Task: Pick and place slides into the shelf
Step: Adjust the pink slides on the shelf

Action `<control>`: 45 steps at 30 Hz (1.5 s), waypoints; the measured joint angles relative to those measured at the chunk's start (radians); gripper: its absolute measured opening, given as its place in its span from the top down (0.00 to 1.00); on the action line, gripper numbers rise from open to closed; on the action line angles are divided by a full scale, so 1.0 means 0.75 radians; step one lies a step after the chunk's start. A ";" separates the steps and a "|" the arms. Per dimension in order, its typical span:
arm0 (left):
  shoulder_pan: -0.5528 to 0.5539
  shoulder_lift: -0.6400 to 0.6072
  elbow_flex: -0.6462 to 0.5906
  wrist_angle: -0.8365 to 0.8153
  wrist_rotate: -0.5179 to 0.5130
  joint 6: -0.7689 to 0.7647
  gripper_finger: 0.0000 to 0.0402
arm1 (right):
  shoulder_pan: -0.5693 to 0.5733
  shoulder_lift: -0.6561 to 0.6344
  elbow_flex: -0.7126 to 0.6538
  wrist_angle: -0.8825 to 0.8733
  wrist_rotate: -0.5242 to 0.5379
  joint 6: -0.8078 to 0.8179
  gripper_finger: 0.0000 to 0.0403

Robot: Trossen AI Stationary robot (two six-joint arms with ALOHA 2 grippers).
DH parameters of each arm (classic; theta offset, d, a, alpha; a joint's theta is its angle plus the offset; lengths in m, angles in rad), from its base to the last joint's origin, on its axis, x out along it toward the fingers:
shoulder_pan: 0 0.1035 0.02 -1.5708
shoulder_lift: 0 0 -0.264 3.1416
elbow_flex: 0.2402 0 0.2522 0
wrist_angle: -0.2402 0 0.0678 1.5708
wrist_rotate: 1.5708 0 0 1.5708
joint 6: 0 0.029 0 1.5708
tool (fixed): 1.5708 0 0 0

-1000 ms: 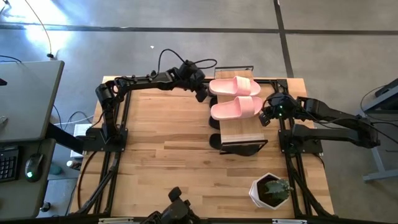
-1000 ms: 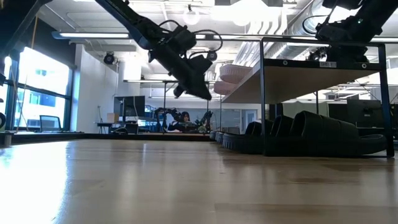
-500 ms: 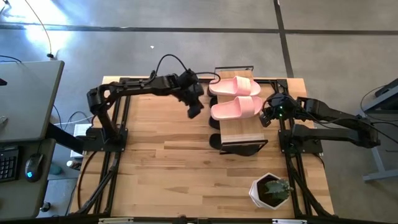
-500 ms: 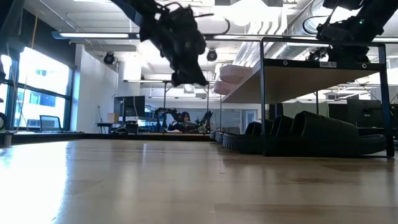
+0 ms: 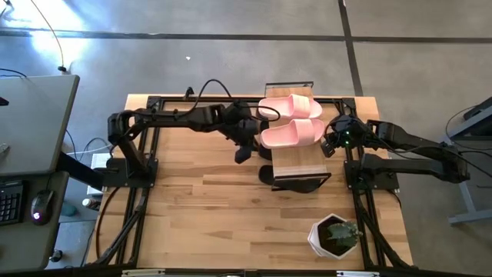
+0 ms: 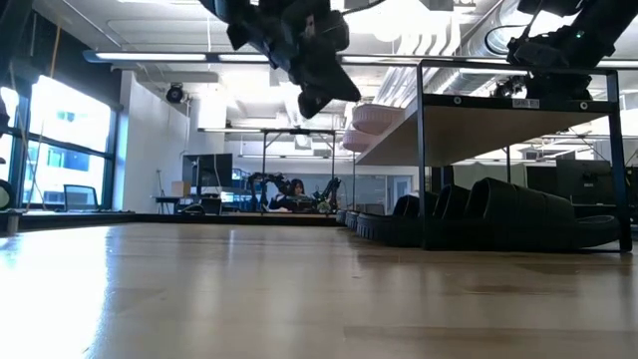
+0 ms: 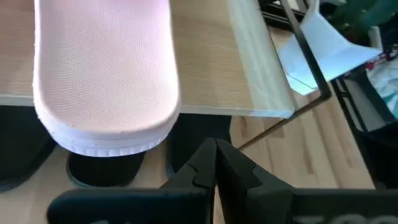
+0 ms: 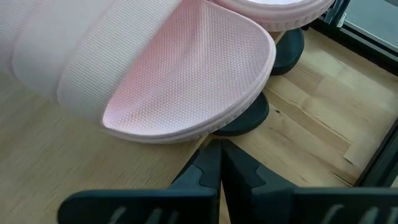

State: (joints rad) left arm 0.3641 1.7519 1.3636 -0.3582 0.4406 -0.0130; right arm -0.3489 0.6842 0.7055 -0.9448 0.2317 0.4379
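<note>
Lower right of the high view: a potted plant [image 5: 335,235] stands alone on the wooden table [image 5: 200,208], nearest the camera side and off the work.
Centre of the high view: the shelf [image 5: 296,163] has bare plank toward its near end; in the low view black slides [image 6: 518,214] sit on the table under it.
Left gripper [image 5: 243,152]: hangs just left of the shelf; its wrist view shows the fingers [image 7: 217,171] pressed together, holding nothing.
Right gripper [image 5: 328,146]: at the shelf's right edge by the toe of a slide, fingertips [image 8: 214,165] together, empty.
Upper centre of the high view: the pink pair, near pink slide [image 5: 290,133] and far pink slide [image 5: 290,107], lies side by side on the shelf top.
Step in hand: judged as release done, with the pink pair on the shelf.
Next move: likely pulling both arms clear without nudging the pink pair.
</note>
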 joint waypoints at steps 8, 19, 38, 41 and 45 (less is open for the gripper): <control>0.005 0.059 0.000 0.023 -0.108 -0.025 1.00 | 0.000 0.002 0.000 0.001 0.000 -0.002 1.00; 0.004 0.094 0.000 0.084 -0.190 -0.027 1.00 | 0.001 0.005 0.000 0.013 -0.015 -0.017 1.00; 0.086 0.095 -0.001 0.099 -0.281 -0.062 1.00 | 0.001 0.006 0.000 0.052 -0.042 -0.035 1.00; 0.091 0.095 -0.001 0.099 -0.273 -0.063 1.00 | 0.000 0.006 0.000 0.053 -0.040 -0.049 1.00; 0.091 0.095 0.000 0.099 -0.266 -0.062 1.00 | -0.001 0.006 0.000 0.057 -0.017 -0.048 1.00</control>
State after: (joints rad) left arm 0.4320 1.8229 1.3632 -0.2840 0.2409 -0.0597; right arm -0.3492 0.6884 0.7055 -0.9021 0.2191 0.4019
